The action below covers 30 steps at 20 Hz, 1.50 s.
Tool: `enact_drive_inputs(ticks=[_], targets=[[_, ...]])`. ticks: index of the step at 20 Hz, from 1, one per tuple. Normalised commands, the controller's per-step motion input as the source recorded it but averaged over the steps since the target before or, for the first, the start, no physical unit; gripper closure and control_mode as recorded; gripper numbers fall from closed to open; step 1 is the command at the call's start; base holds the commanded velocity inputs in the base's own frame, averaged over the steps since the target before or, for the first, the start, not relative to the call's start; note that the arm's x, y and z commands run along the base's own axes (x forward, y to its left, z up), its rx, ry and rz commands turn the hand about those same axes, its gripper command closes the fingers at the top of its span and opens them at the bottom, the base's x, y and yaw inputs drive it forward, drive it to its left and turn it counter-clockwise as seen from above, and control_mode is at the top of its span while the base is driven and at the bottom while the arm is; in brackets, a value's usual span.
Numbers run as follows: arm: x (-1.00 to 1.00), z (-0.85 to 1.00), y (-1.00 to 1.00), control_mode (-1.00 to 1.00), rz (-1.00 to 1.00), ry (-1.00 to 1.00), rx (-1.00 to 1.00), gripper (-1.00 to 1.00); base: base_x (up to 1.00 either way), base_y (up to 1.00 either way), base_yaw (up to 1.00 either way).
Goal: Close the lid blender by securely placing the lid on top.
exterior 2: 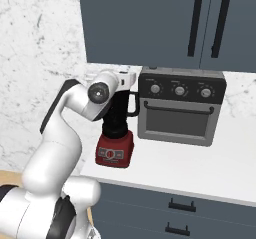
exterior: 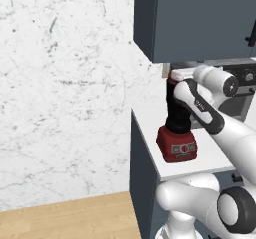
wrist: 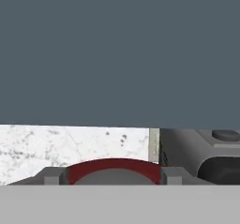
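The blender has a boxy red base (exterior: 176, 145) with a button panel and a tall dark jar (exterior: 176, 108), and it stands on the white counter near its left end. From the right base camera I see the base (exterior 2: 115, 150) and the jar (exterior 2: 118, 114) with its side handle. The lid (wrist: 114, 167) is a round red cap held between my fingertips (wrist: 51, 176). My gripper (exterior: 179, 75) is shut on the lid (exterior: 173, 76) right at the jar's rim. I cannot tell whether the lid is fully seated. My forearm covers part of the jar.
A grey oven (exterior 2: 180, 108) with knobs stands just right of the blender. Dark wall cabinets (exterior: 200, 18) hang close above my hand. The counter's left edge (exterior: 145, 143) drops to a wooden floor beside a marble wall. Drawers run below the counter (exterior 2: 180, 205).
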Motion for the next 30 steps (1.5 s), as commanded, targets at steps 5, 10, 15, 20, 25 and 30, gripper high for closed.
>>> enact_drive_inputs(ticks=[5,10,15,20,25,30], targets=[[-0.06,0.00,0.38,-1.00,-0.04,0.09,0.00,1.00,0.00,0.00,0.00],[-0.21,0.00,0.27,-1.00,-0.08,0.19,0.00,1.00,0.00,0.00,0.00],[-0.24,0.00,0.03,-1.00,-0.08,0.19,0.00,1.00,0.00,0.00,0.00],[-0.37,0.00,0.00,-1.00,-0.05,0.17,0.00,1.00,0.00,0.00,0.00],[-0.27,0.00,0.00,-1.00,-0.05,0.21,-0.01,1.00,0.00,0.00,0.00],[-0.06,0.00,0.03,-1.00,-0.03,0.20,-0.01,1.00,0.00,0.00,0.00]])
